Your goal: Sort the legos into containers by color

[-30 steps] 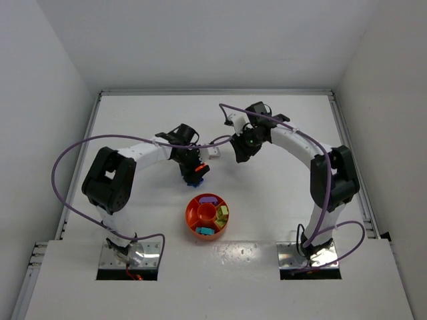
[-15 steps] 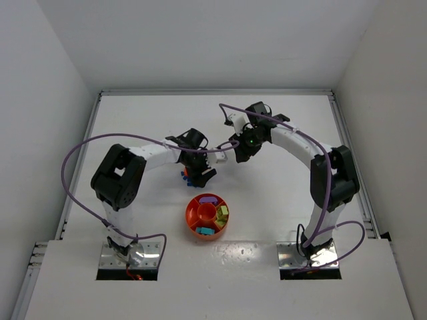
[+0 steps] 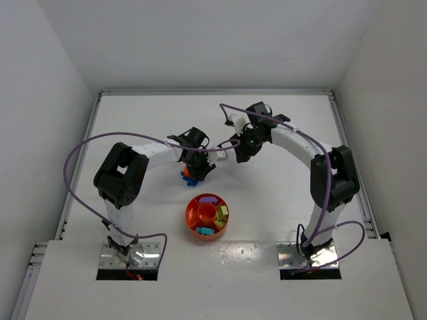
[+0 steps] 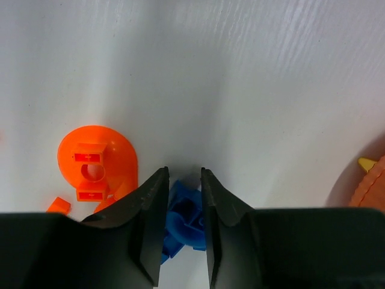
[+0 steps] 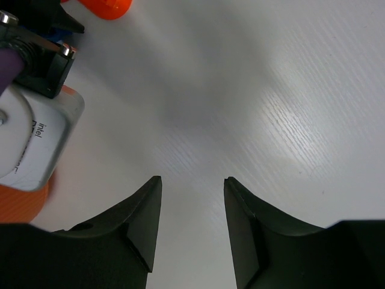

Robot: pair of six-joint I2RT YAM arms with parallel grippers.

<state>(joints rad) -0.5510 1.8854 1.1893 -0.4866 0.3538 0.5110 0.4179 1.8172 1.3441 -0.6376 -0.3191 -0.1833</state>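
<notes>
The only writing that can be read is the word "intel", printed in small dark letters on the pale, rounded camera housing (image 5: 31, 141) at the left edge of the right wrist view. A further line beneath it is too blurred to read.

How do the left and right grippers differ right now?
The left gripper has its fingers close together; the right gripper has them wide apart. A blue lego sits in the left gripper's gap, though I cannot tell if it is clamped; the right gripper's gap shows only bare table. Both point down at the table.
</notes>
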